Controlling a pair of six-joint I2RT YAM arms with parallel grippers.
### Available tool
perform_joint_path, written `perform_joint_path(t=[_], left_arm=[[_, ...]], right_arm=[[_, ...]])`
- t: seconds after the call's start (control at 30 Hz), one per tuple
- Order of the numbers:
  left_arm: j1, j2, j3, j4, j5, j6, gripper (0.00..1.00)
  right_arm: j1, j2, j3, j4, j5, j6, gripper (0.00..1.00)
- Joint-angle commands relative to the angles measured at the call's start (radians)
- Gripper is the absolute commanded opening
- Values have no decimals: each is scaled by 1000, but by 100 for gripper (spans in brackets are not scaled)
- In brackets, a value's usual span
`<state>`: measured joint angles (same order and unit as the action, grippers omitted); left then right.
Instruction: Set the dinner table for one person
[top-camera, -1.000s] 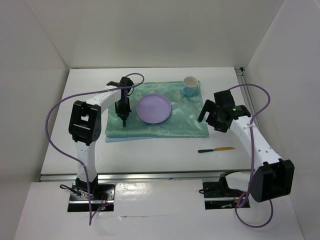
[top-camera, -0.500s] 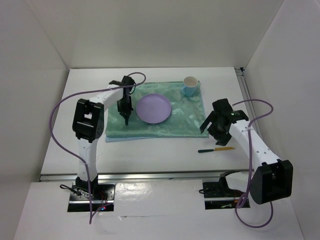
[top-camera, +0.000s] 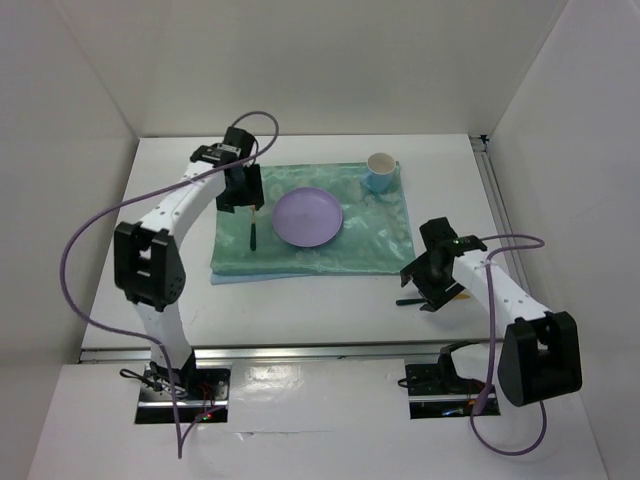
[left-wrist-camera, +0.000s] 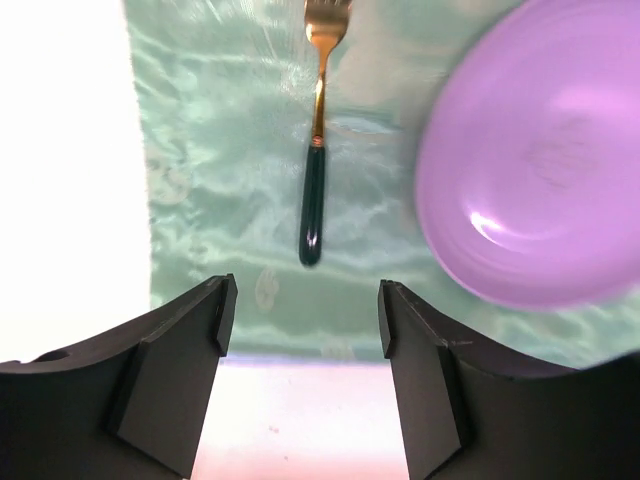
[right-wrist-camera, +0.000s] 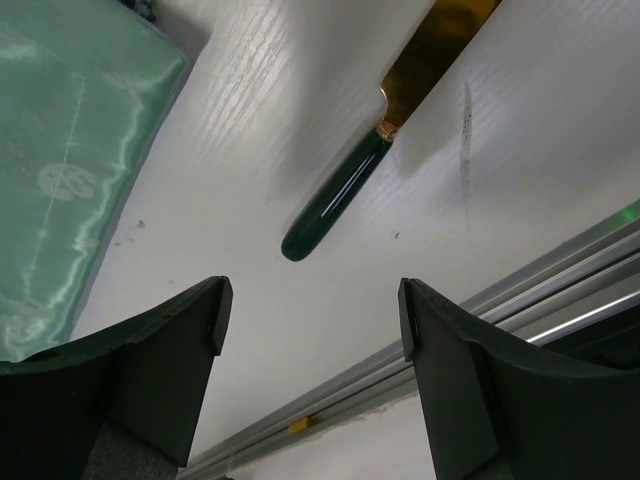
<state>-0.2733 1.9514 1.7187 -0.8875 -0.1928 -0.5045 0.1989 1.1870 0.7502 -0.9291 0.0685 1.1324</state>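
Note:
A fork (left-wrist-camera: 316, 150) with a gold head and dark green handle lies free on the green cloth (left-wrist-camera: 220, 120), left of the purple plate (left-wrist-camera: 530, 160). My left gripper (left-wrist-camera: 305, 300) hangs open and empty, back from the fork's handle end; from above it (top-camera: 243, 190) sits over the cloth's far left part, with the fork (top-camera: 253, 235) just in front of it. The knife (right-wrist-camera: 335, 205), with a gold blade and green handle, lies on the white dinner table (right-wrist-camera: 250, 300). My right gripper (right-wrist-camera: 312, 310) is open just above the table, its fingers short of the handle tip.
A light blue cup (top-camera: 380, 172) stands at the cloth's far right corner, beyond the plate (top-camera: 308, 216). The table's metal rail (right-wrist-camera: 500, 300) runs close in front of my right gripper (top-camera: 428, 285). White walls close in the table on three sides.
My left gripper opened, let go of the fork onto the cloth and drew back from it. The right arm swung toward the front and came down over the knife.

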Motion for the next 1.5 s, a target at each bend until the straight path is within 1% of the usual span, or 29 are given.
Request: perform_joint_path(t=[0.0, 0.03, 0.17, 0.23, 0.37, 0.43, 0.47, 0.57, 0.67, 0.7, 0.73, 0.8, 0.87, 0.93, 0.97, 1.0, 1.07, 1.1, 1.17, 1.2, 1.3, 1.33, 1.4, 1.47], left_arm=[[-10, -189, -22, 4, -16, -16, 76], [-10, -213, -22, 4, -7, -28, 76], [-10, -337, -91, 41, -7, -37, 76], [-10, -367, -116, 73, -7, -37, 76], [-10, -370, -125, 58, -7, -37, 76], [-10, -361, -116, 47, -7, -37, 76], [-10, -361, -116, 47, -7, -46, 76], [-10, -361, -116, 47, 3, -46, 76], [-10, -361, -116, 56, 12, -46, 76], [-10, -361, -116, 56, 12, -46, 76], [-10, -352, -116, 45, 12, -46, 76], [-10, -351, -103, 36, 12, -46, 76], [-10, -351, -94, 36, 12, -46, 76], [-10, -351, -94, 36, 12, -46, 76], [-10, -351, -84, 36, 12, -46, 76], [-10, -351, -84, 36, 12, -46, 76], [-10, -351, -73, 36, 12, -46, 76], [-10, -351, -64, 36, 21, -46, 76], [-10, -351, -64, 36, 30, -46, 76], [-10, -351, -64, 36, 30, -46, 76], [-1, -341, -54, 22, 30, -57, 76], [-1, -341, -45, 22, 30, -57, 76], [-1, -341, -33, 22, 30, -57, 76], [-1, -332, -33, 22, 39, -57, 75]], right_arm=[[10, 58, -6, 53, 40, 59, 79], [10, 72, -6, 62, 40, 84, 79], [10, 83, -80, 146, 21, 125, 72], [10, 83, -100, 177, 20, 136, 71], [0, 121, -109, 199, 20, 147, 67], [0, 132, -109, 199, 31, 147, 67], [0, 132, -120, 208, 31, 158, 63], [0, 132, -140, 245, 40, 167, 59], [0, 152, -140, 260, 50, 167, 51], [0, 152, -140, 260, 60, 176, 41], [0, 152, -140, 260, 60, 176, 38], [0, 152, -127, 221, 103, 176, 28], [0, 128, -106, 178, 146, 165, 22], [0, 90, -60, 103, 221, 144, 21], [0, 77, -42, 81, 246, 133, 18], [0, 65, -23, 64, 270, 97, 9], [0, 43, 43, 76, 301, -1, 2], [0, 31, 69, 129, 301, -145, 0], [0, 31, 133, 250, 165, -378, 0], [0, 52, 182, 315, 37, -552, 0], [0, 153, 288, 299, -85, -721, 0], [0, 239, 357, 261, -137, -752, 0], [26, 311, 405, 239, -164, -834, 0], [75, 385, 439, 239, -174, -878, 0]])
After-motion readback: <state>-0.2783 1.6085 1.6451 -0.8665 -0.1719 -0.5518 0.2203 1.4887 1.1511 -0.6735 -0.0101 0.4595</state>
